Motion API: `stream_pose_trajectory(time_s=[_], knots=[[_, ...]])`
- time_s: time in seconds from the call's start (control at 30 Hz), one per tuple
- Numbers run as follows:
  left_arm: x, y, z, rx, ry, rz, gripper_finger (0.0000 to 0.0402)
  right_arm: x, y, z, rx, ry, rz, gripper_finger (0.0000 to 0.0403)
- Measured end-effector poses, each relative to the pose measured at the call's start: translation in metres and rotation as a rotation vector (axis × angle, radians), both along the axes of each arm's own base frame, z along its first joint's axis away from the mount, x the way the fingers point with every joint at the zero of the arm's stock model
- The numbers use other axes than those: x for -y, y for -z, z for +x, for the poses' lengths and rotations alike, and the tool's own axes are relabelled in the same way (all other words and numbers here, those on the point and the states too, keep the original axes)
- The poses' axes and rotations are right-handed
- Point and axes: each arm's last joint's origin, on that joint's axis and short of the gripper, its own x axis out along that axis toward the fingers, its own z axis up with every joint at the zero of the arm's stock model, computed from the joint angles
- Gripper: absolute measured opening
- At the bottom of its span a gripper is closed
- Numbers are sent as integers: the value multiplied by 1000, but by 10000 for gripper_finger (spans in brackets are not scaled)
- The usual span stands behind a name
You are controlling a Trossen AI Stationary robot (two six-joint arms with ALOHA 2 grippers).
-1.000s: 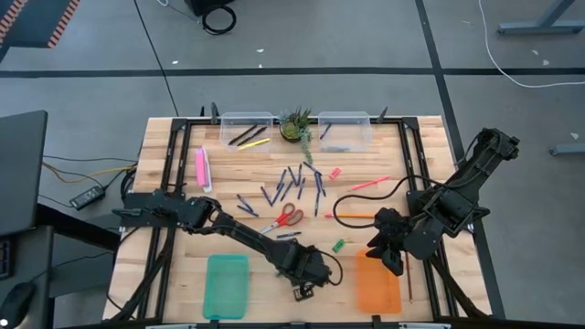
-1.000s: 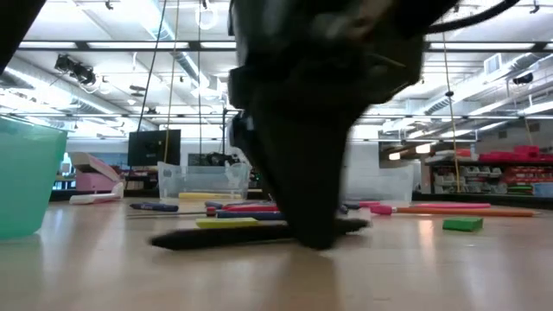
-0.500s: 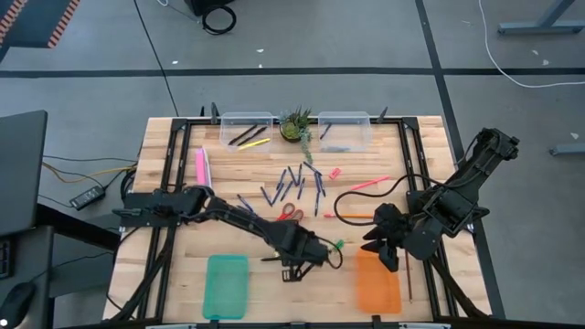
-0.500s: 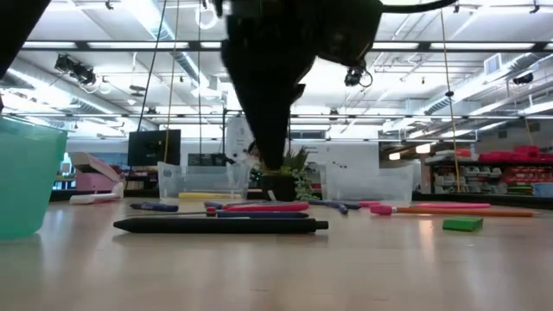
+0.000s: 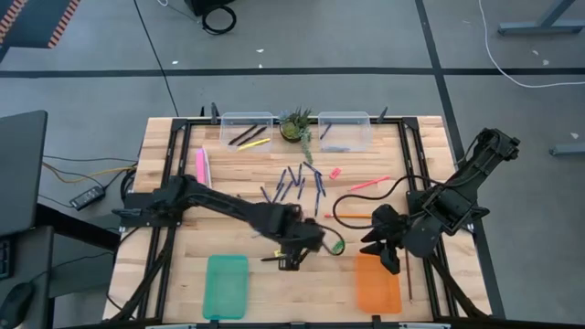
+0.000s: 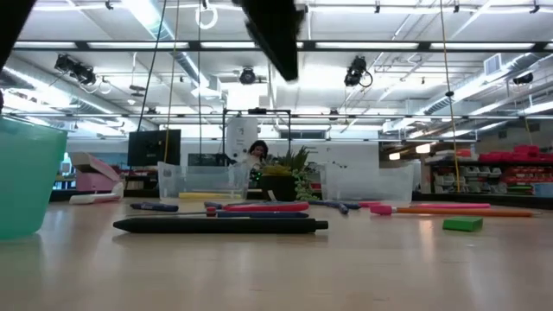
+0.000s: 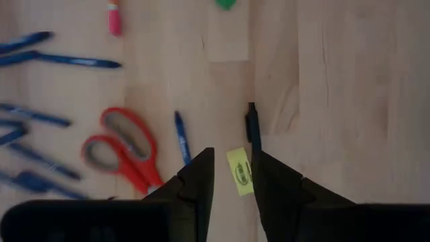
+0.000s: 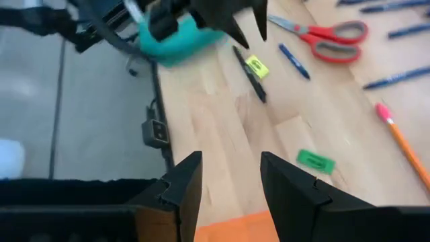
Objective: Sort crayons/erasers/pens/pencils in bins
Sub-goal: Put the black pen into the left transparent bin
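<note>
Pens lie scattered mid-worktop, unsorted; I count roughly ten blue ones, too crowded for an exact tally, plus one black pen lying alone nearer the trays. The left end effector hangs raised over the worktop, fingers parted and empty. It is lined up directly above the yellow eraser, which lies flat just beside the black pen, but is rising away from that eraser. The right end effector waits released and empty raised at the far edge of the orange tray, probably parked there to stay out of the other arm's way.

Erasers number three: the yellow one, a green one close to the orange tray, and a pink one farther back. Bins number four: two clear tubs at the far edge flanking a potted plant, plus the orange tray and a teal tray, both apparently empty. The left tub holds pens, two dark and one yellow as far as I can tell. One pair of red scissors lies among the pens
</note>
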Motion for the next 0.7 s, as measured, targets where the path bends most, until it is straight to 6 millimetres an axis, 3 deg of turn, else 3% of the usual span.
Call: stream_pose_trajectory(time_s=[0.23,0.43,0.7], knots=[[10,-22,-69,51,-175,-57,97,10,-2,15,71,-59,-123,158],[8,-53,-133,182,-367,-165,87,21,0,61,192,-100,-147,158],[-24,-91,-201,412,-473,-165,85,31,50,122,106,-91,-209,158]])
